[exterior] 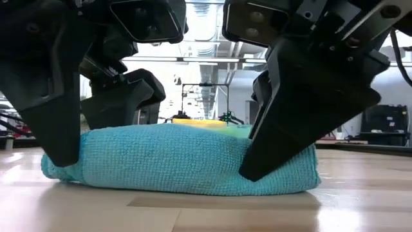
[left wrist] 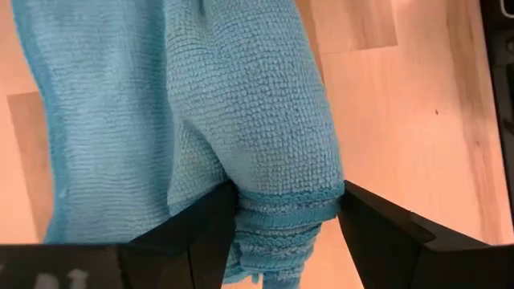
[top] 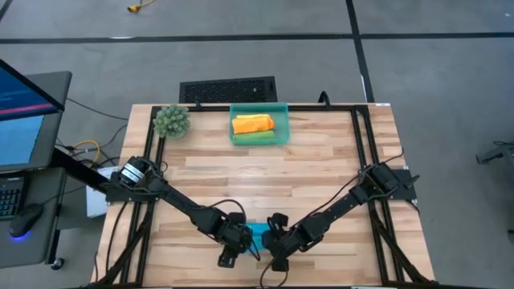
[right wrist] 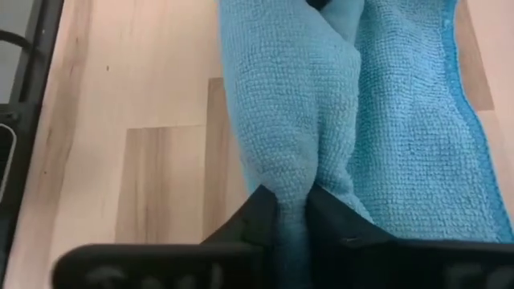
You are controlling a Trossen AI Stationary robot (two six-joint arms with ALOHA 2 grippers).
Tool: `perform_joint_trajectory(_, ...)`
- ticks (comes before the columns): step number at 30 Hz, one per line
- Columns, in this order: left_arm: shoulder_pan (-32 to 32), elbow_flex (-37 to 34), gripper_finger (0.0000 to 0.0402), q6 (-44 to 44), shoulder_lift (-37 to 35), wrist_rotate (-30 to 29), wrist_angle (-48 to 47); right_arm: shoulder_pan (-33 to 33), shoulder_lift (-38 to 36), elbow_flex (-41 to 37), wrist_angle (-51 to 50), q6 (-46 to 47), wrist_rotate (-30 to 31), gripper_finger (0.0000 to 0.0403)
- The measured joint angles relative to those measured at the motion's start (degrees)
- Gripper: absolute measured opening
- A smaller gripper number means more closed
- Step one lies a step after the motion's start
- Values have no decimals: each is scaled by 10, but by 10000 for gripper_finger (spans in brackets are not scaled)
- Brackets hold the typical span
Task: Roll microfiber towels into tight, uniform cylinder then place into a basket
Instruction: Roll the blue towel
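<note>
The bright blue microfiber towel [top: 259, 234], partly rolled into a fat bundle [exterior: 180, 158], lies on the table near its front edge, resting on its underside. My left gripper [left wrist: 285, 221] stands over the bundle's left end and my right gripper [right wrist: 293, 213] over its right end, both with towel between their fingers. The teal basket [top: 259, 124] stands at the far middle of the table. It holds an orange roll [top: 252, 124] and a green roll [top: 257, 138]. My left gripper has the rolled end [left wrist: 281, 213] of the blue towel between its two fingers [left wrist: 213, 225], several layers thick. The fingers slant down from above and stand across the roll. The roll's underside lies on the table. My right gripper pinches a raised fold [right wrist: 293, 172] of the blue towel between its two nearly closed fingertips [right wrist: 261, 213], near the bundle's right end. The fingers slant down from above. The towel stays on the table, with a flat layer [right wrist: 418, 136] spread beside the fold.
A spiky green plant ball [top: 171, 120] sits at the far left corner. Bare wood [top: 265, 172] lies between the towel and the basket. Black frame rails [top: 361, 160] run along the table's sides. A monitor and keyboard [top: 20, 120] stand left of the table.
</note>
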Motion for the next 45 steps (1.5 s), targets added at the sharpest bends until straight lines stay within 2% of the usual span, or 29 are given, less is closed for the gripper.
perform_joint_trajectory(6, -7, 25, 208, 16, 0, -22, -30, -1, -1, 0, 0, 15, -23, 31)
perform_joint_trajectory(16, -45, 77, 208, 51, 0, -82, -143, -7, -1, 0, 10, 84, -61, 38)
perform_joint_trajectory(23, -78, 83, 207, 52, -1, -152, -141, -22, 1, -2, 66, 142, -129, 29)
perform_joint_trajectory(31, -112, 83, 207, 90, -2, -207, -88, -40, 2, -1, 84, 203, -164, 37)
perform_joint_trajectory(36, -116, 69, 207, 113, -2, -211, -58, -53, 4, -2, 101, 229, -191, 29)
perform_joint_trajectory(39, -109, 44, 207, 99, -1, -231, -55, -53, 4, -2, 104, 235, -189, 37)
perform_joint_trajectory(43, -99, 17, 207, 93, -1, -213, -37, -53, 4, -2, 103, 236, -187, 42)
perform_joint_trajectory(45, -99, 5, 207, 90, -1, -223, -23, -53, 4, -2, 103, 236, -187, 38)
